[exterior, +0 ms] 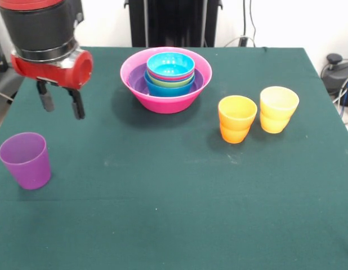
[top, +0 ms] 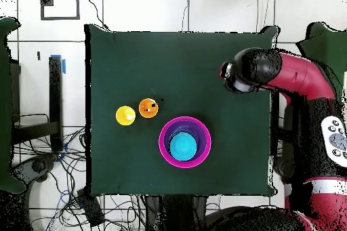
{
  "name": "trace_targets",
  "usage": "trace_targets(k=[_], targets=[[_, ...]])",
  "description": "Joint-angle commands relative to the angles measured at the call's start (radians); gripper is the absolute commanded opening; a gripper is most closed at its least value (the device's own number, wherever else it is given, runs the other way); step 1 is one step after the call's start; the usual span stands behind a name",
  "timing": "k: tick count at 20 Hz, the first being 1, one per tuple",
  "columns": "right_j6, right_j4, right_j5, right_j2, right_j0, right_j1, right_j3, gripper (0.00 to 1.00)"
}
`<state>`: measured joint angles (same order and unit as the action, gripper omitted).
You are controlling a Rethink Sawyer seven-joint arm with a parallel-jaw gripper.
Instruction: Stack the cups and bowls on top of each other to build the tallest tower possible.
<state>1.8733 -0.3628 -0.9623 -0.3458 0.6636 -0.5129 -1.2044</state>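
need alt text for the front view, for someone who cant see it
A red and black arm's open gripper hangs above a purple cup at the left of a green table. Nested bowls sit in a pink bowl at the back; an orange cup and a yellow cup stand at right.

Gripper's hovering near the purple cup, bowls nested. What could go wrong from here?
1. The open gripper hangs to the right of and above the translucent purple plastic cup, not over it; a straight descent would likely miss or tip it.
2. That cup sits near the green table's edge; a nudge may push it off.
3. The orange plastic cup and yellow plastic cup stand close together, leaving little finger room between them.
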Motion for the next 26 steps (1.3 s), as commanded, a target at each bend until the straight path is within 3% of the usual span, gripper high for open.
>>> trace_targets(k=[1, 6, 26], targets=[[-0.326, -0.086, 0.027, -0.082, 0.048, 0.092, -0.016, 1.0], [-0.365, -0.106, 0.023, -0.112, 0.076, 0.122, 0.009, 1.0], [-0.34, -0.152, 0.043, -0.154, 0.084, 0.173, 0.041, 1.0]])
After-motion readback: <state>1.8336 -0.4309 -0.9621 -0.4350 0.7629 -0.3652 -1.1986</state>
